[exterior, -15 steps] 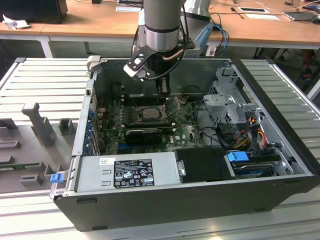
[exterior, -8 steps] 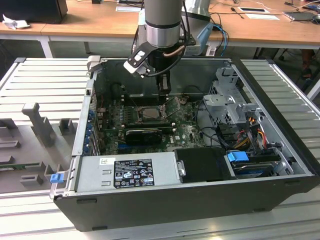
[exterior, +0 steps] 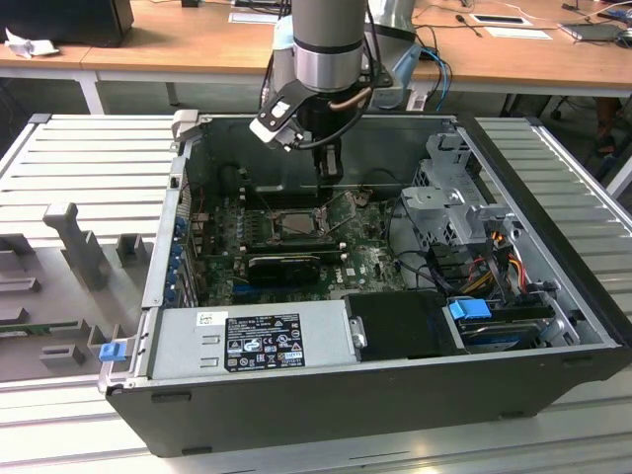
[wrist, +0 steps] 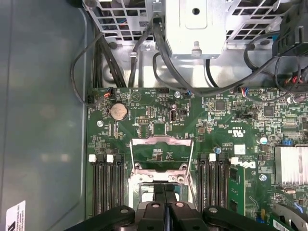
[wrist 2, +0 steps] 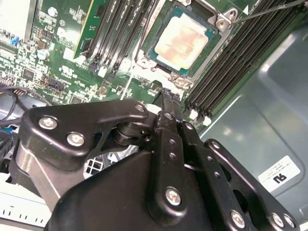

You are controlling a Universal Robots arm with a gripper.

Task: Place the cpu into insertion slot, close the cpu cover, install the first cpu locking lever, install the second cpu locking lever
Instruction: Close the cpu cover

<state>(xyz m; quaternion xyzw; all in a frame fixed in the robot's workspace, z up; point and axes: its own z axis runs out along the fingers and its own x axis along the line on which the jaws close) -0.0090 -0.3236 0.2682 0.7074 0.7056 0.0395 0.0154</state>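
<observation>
You have 1 cpu [wrist 2: 182, 41] seated in the insertion slot [wrist 2: 144, 61]. 1 cpu cover [wrist: 162, 142] lies open. 1 gripper [wrist: 164, 191], fingers pressed together, empty.

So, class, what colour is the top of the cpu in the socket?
The cpu is pale silvery-beige; the second wrist view shows it best.

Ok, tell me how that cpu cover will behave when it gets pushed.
The cpu cover is a thin metal frame with a large window, so probably light and a little springy. It seems tilted up on a hinge beside the cpu, so a push should swing it, not slide it. Bare metal may slip under the end effector.
</observation>
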